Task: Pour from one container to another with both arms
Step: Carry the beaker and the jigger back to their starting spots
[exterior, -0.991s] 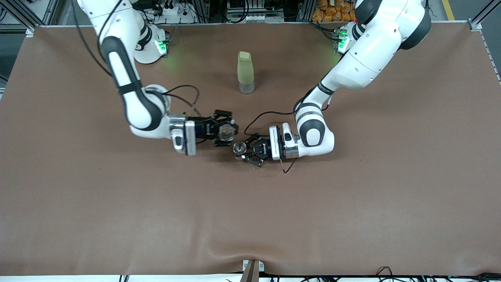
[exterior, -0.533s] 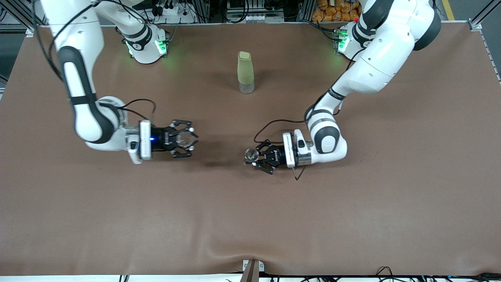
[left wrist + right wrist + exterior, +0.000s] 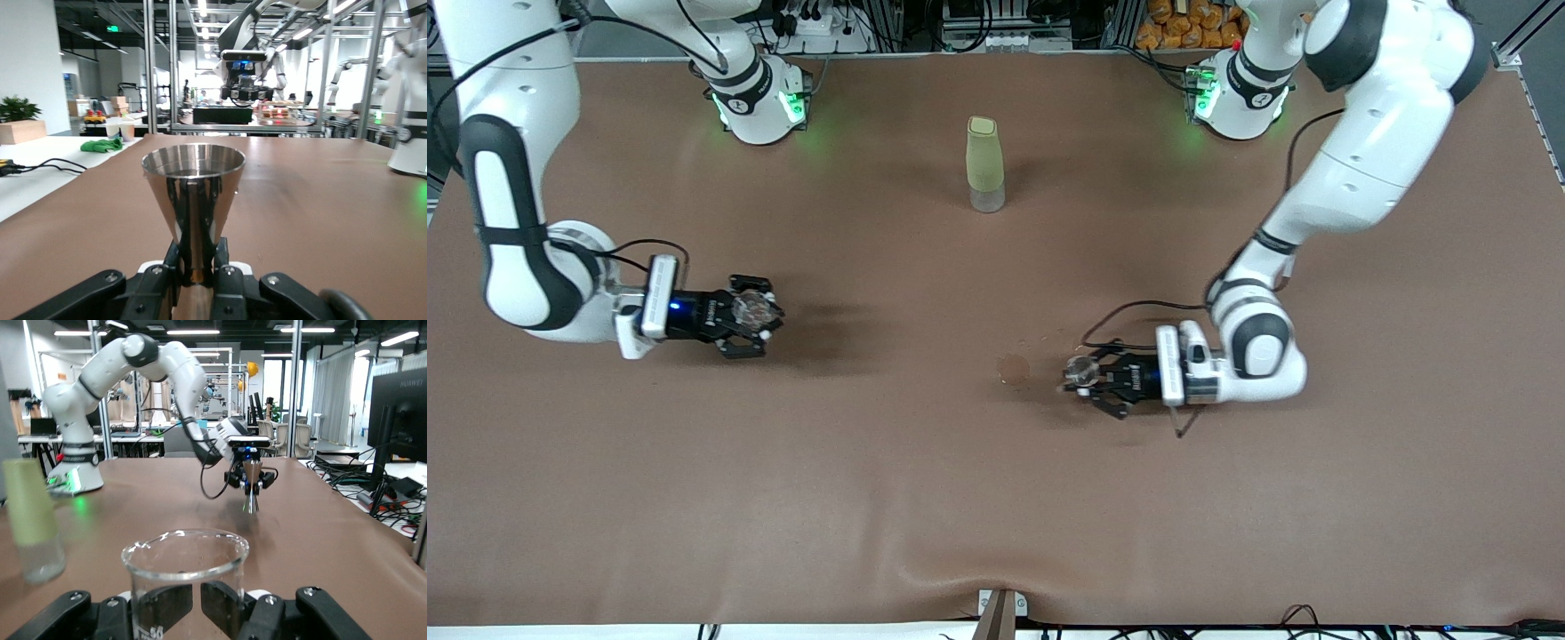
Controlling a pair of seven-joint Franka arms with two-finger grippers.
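Holding a clear glass beaker (image 3: pixel 754 309) upright between closed fingers, the right gripper (image 3: pixel 749 316) is hovering well above the brown cloth-covered table (image 3: pixel 996 498) toward the right arm's end. In the right wrist view the beaker (image 3: pixel 185 580) is showing a pouring lip on its rim and printed marks low on its wall, with the black fingers (image 3: pixel 227 608) pressing its lower part. The left gripper (image 3: pixel 1089 384) is sitting low over the table toward the left arm's end, well apart from its partner, and is clamping the narrow waist of a shiny steel double-cone cup (image 3: pixel 193 207) that is standing upright with its wide mouth up. From the front camera this cup (image 3: pixel 1080 370) is appearing as a small bright circle. A round dark spot (image 3: pixel 1013 368) is marking the cloth near the left gripper. A tall bottle with a pale green sleeve and a clear base (image 3: pixel 984 164) is standing upright between the two arm bases, well apart from both grippers.
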